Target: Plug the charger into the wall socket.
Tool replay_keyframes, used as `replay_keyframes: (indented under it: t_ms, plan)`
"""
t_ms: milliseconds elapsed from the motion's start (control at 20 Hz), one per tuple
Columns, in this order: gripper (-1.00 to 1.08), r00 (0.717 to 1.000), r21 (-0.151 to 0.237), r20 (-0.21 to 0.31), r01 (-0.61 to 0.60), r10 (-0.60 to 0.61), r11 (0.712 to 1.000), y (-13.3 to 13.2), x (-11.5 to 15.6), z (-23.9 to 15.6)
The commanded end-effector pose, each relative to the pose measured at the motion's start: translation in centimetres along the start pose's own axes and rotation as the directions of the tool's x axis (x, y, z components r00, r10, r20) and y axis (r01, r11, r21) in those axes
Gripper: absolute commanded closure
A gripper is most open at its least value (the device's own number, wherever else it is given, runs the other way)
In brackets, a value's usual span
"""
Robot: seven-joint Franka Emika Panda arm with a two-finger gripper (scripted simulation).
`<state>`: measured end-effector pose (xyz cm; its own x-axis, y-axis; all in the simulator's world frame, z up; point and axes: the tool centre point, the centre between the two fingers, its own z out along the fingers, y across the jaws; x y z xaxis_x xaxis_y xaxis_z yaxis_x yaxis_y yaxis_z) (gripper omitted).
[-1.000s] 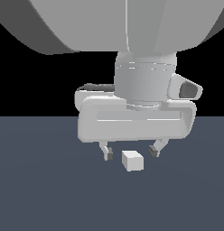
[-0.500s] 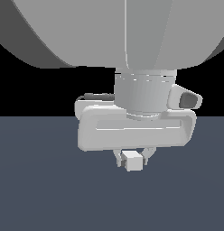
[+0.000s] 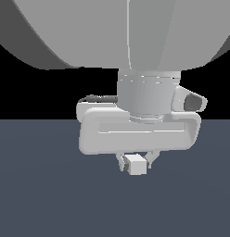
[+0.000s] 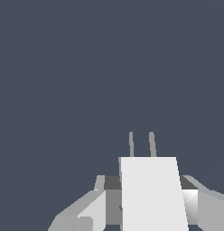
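Exterior view shows the gripper [image 3: 135, 163] low over the table [image 3: 42, 194], its fingers [image 3: 120, 162] closed narrowly on the charger [image 3: 136, 165], which sits between them. Wrist view shows the charger's two prongs [image 4: 142, 144] pointing forward, away from the fingers. No wall socket appears in either view, so its direction cannot be told.

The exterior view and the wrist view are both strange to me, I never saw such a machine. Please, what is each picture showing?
These are simulator renders of one robot arm. The exterior view looks from off the arm: the big grey shapes are the arm, and below is its end effector, two fingers closed on the charger, a small off-white block, over the dark surface. The wrist view looks from the arm's wrist: the charger sits between the fingers, its two prongs pointing away. No wall socket is visible.
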<state>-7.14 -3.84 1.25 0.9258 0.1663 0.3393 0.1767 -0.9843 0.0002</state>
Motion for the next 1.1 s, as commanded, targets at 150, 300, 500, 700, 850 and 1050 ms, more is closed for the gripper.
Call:
replay_keyframes:
  t_ms: [150,300,500,700,850,1050]
  plan:
    - [1.08,1.0,0.004,0.0,0.013,-0.013,1.0,0.4,0.8,-0.6]
    - [1.08,1.0,0.008,0.0,0.028,-0.028,1.0,0.8,1.7,-1.3]
    - [1.08,0.998,0.016,0.0,0.055,-0.055,0.998,1.6,3.4,-2.5]
    - [1.08,0.996,0.028,-0.001,0.088,-0.088,0.996,2.4,5.5,-3.9]
    - [1.08,0.994,0.036,-0.002,0.108,-0.108,0.993,2.9,6.9,-4.8]
    - [1.08,0.992,0.044,-0.004,0.127,-0.127,0.991,3.3,8.3,-5.6]
